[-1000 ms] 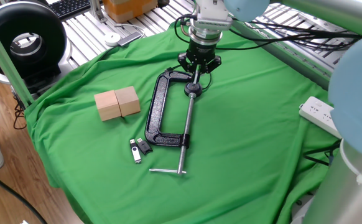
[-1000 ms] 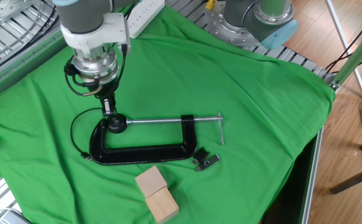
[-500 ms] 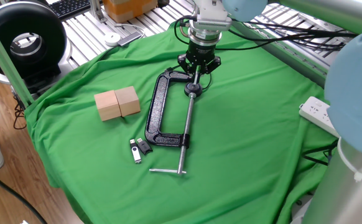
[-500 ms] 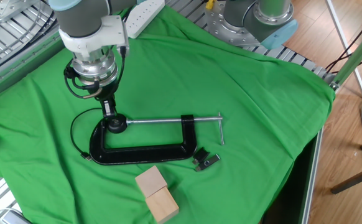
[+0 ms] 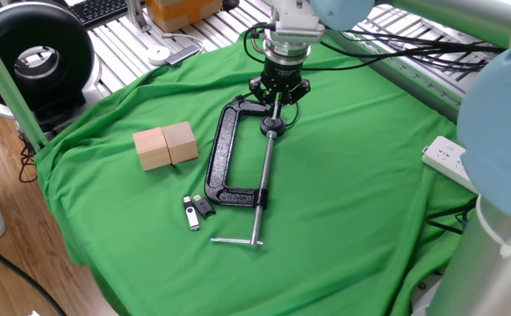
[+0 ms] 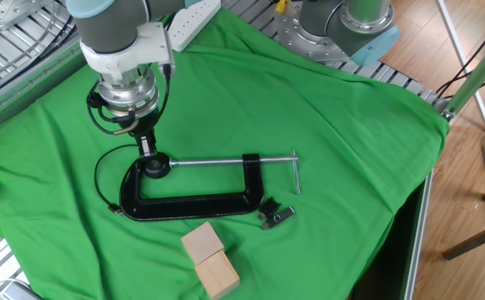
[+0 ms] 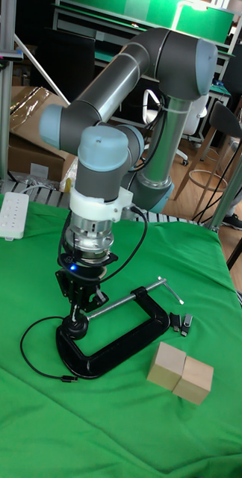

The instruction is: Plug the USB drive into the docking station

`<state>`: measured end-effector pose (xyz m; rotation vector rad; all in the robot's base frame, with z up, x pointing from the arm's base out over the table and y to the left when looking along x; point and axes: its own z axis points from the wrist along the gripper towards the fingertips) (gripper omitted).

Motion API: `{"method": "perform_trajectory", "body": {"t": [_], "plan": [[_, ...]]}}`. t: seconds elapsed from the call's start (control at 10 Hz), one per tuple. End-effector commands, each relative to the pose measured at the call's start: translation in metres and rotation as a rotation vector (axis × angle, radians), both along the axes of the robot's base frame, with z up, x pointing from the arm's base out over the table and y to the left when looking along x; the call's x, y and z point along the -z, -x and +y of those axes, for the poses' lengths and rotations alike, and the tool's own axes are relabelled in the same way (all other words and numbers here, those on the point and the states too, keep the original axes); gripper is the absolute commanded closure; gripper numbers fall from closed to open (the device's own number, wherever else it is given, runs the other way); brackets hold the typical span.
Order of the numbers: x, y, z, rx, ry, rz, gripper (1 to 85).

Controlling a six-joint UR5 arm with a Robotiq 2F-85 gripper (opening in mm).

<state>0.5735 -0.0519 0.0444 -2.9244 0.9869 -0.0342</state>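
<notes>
Hidden and unclear parts

Black two-finger gripper [image 5: 276,99]: jaw gap too small to read. White power strip [image 5: 449,163] is cut off by the arm.

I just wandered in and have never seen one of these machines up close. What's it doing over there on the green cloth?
A single robot arm has its gripper lowered right over the pad end of a big black C-clamp lying on the green cloth. Whether the fingers are gripping anything is hard to tell. Its job is plugging in a USB drive; two lie untouched beside the clamp's far end, near two wooden blocks. The docking station is the round black piece under the gripper, held in the clamp.
</notes>
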Motion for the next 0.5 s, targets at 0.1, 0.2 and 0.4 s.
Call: {"method": "perform_trajectory", "body": {"t": [0.1,0.2,0.4], "plan": [[-0.0043,0.0015,-0.0036,-0.050,0.024,-0.006,84.0],[-0.0042,0.0013,-0.0029,-0.058,0.032,-0.006,84.0],[-0.0048,-0.0009,-0.0044,-0.058,0.041,-0.017,84.0]]}}
